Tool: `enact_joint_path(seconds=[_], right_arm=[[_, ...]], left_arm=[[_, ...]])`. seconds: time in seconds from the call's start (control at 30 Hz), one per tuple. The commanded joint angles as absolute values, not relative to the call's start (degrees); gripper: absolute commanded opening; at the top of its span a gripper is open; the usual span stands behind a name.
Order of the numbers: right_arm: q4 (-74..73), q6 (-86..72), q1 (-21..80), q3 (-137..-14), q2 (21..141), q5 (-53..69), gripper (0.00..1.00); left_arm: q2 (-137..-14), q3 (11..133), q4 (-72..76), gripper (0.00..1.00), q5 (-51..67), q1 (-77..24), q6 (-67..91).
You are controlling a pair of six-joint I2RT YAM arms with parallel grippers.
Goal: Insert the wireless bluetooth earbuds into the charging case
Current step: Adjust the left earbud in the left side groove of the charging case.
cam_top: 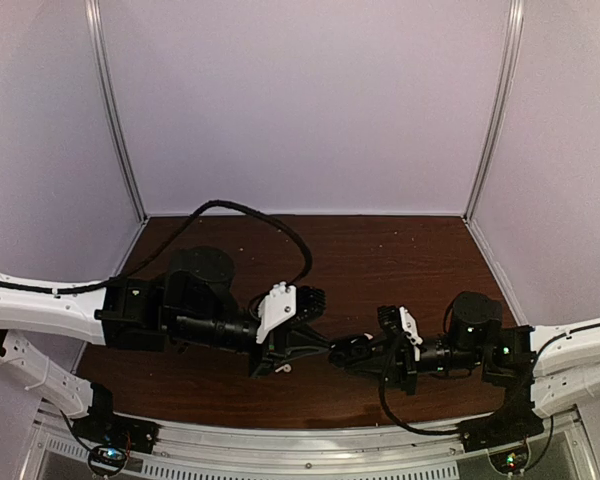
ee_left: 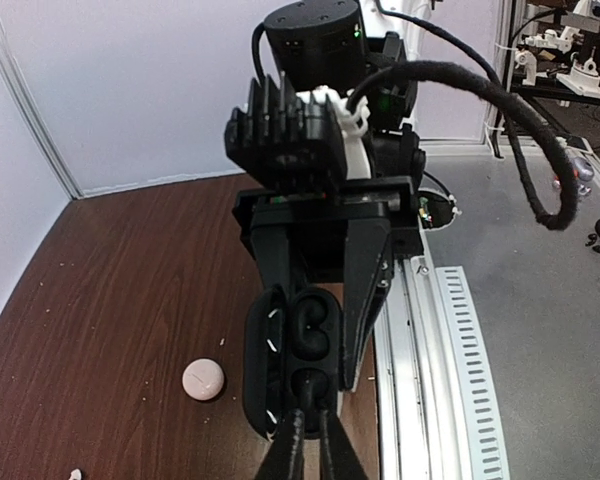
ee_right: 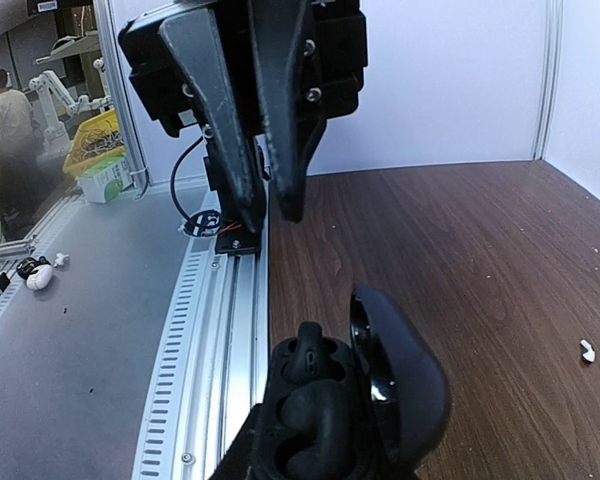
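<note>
My right gripper [cam_top: 365, 352] is shut on an open black charging case [ee_left: 280, 370], lid swung aside; it also shows in the right wrist view [ee_right: 400, 390]. One black earbud [ee_left: 315, 325] lies seated in one well. A second black earbud [ee_right: 305, 350] stands tilted, sticking up out of the other well. My left gripper [ee_left: 307, 440] hovers just off that well, its fingers almost together with nothing between them; in the right wrist view the left gripper [ee_right: 268, 212] is apart from the case. A tiny white earbud [ee_right: 585, 350] lies on the table.
A small round white case [ee_left: 203, 380] sits shut on the brown table [cam_top: 380, 250] beside the black case. The metal rail [ee_left: 450, 330] at the table's near edge runs right beside the held case. White walls close in the back and sides.
</note>
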State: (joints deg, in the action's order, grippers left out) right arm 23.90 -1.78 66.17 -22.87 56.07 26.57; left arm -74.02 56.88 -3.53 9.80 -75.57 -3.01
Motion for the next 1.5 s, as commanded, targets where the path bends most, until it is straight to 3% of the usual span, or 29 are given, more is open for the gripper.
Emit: enact_joint_path(seconds=[0.0,1.47], right_arm=[[25.5,-2.4,66.4,-23.7,55.1,26.6,0.00],[25.1,-2.4,66.5,-24.0,54.0,26.9,0.00]], left_arm=[[-74.1,56.5,-0.8,0.04,12.9,-75.3,-3.2],[-83.7,63.2,-6.4,0.00,6.2,-75.8,-4.1]])
